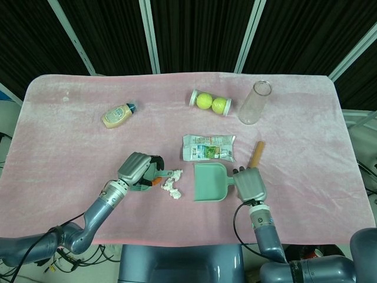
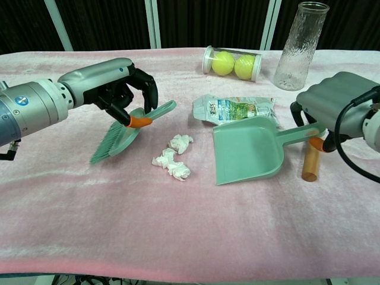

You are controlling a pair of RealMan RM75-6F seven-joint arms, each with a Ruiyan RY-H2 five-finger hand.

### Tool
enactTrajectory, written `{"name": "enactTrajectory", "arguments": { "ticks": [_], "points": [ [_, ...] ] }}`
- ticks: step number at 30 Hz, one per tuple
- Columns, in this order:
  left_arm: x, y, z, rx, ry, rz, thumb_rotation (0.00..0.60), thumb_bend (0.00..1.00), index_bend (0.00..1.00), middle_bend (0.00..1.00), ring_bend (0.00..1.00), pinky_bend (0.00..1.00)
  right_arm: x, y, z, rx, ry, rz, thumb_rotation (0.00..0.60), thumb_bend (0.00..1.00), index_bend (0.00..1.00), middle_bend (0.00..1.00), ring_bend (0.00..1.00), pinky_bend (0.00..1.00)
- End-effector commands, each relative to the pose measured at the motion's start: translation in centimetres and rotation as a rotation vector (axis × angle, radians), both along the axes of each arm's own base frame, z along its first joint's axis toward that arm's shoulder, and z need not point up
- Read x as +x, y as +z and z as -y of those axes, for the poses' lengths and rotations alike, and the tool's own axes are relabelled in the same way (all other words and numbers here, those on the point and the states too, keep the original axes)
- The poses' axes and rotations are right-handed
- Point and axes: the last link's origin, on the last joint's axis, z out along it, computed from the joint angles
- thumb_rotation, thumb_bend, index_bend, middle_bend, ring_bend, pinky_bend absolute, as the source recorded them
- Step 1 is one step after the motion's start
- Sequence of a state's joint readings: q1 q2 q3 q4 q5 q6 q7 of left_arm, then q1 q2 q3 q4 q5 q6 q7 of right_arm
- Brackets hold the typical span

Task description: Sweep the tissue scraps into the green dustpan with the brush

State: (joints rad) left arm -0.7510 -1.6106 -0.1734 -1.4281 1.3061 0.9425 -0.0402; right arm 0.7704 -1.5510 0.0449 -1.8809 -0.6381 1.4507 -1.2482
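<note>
White tissue scraps lie on the pink cloth between the brush and the dustpan. My left hand grips the green brush by its handle, bristles slanting down to the cloth left of the scraps. My right hand holds the handle of the green dustpan, which is tilted with its mouth facing the scraps and a clear gap between them.
A crumpled snack wrapper lies just behind the dustpan. A tan cylinder rests under my right hand. Further back stand a tube of tennis balls, a glass vase and a small sauce bottle.
</note>
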Motion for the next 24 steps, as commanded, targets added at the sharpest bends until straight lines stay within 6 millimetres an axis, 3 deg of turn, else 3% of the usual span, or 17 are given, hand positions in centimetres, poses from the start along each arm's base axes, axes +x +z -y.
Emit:
{"name": "enactTrajectory", "arguments": {
  "ticks": [1,12,24],
  "points": [
    [0.0,0.0,0.0,0.002,0.001,0.0,0.6,0.37,0.54,0.64,0.83,0.97,-0.2,0.1,-0.1,0.003,-0.011,-0.007,0.6,0.39,0.5,0.5,0.6,0.73],
    [0.4,-0.1,0.1,0.002,0.003,0.02,0.6,0.37,0.54,0.64,0.83,0.97,-0.3,-0.1,-0.4,0.02,-0.017,-0.017,0.6,0.39,0.5,0.5,0.6,0.73],
    [2.3,-1.8,1.2,-0.006,0.008,0.078,0.6,0.37,0.54,0.64,0.83,0.97,-0.5,0.1,-0.3,0.018,-0.019,-0.023,0.6,0.39,0.51,0.5,0.6,0.73]
  ]
}}
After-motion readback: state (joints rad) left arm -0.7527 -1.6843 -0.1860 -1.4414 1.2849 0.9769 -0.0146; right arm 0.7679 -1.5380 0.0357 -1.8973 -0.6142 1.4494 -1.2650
